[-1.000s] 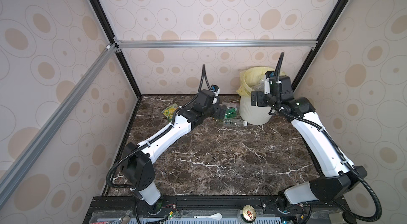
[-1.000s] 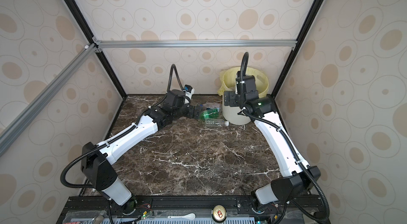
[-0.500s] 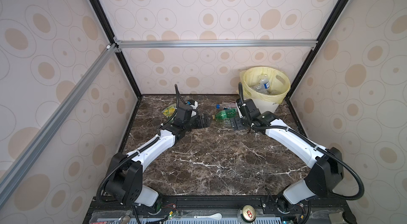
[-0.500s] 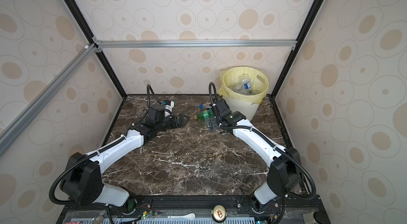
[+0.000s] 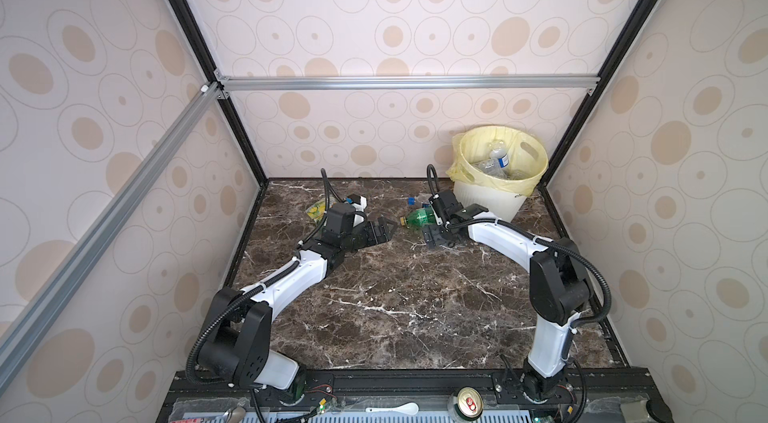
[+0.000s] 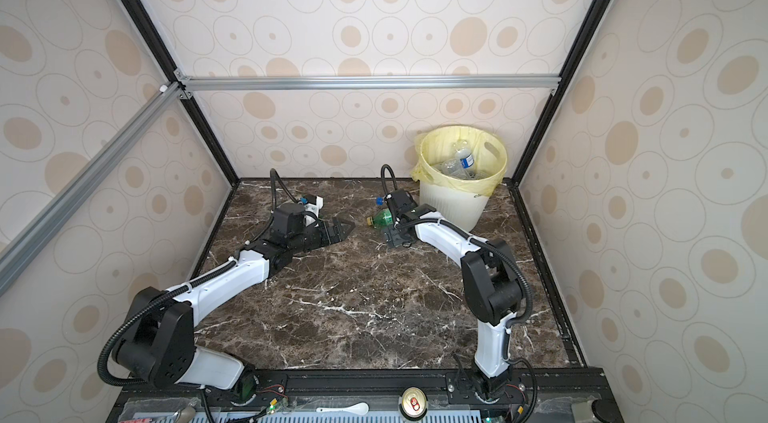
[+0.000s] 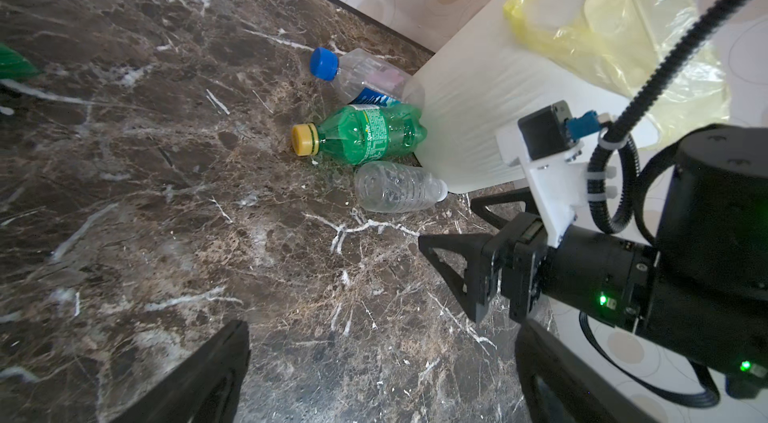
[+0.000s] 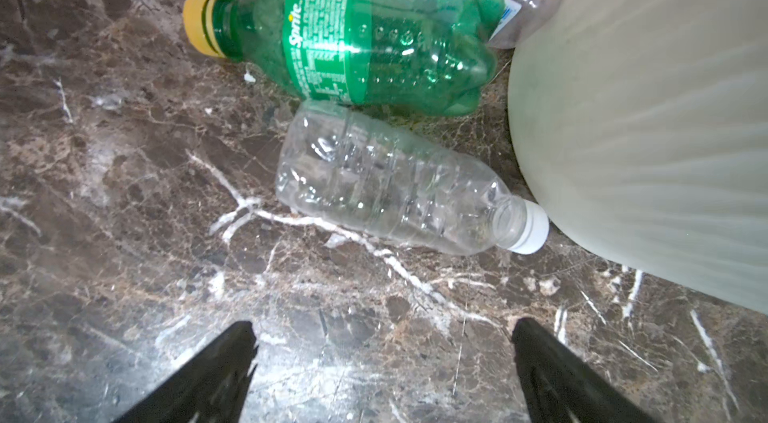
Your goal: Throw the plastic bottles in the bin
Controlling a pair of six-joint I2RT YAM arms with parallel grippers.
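Three plastic bottles lie on the marble against the bin's foot: a green Sprite bottle with a yellow cap, a clear one with a white cap, and a clear one with a blue cap. The bin stands at the back right, holding several clear bottles. My right gripper is low and open, just short of the white-capped bottle. My left gripper is open and empty, left of the bottles.
A yellow-green snack packet lies at the back left behind the left arm. A metal can and a white spoon sit on the front rail. Enclosure walls close in the table on three sides.
The right arm has swung down from over the bin to the table beside the bottles. The left arm has drawn back from the bottles toward the left. Both stayed open.
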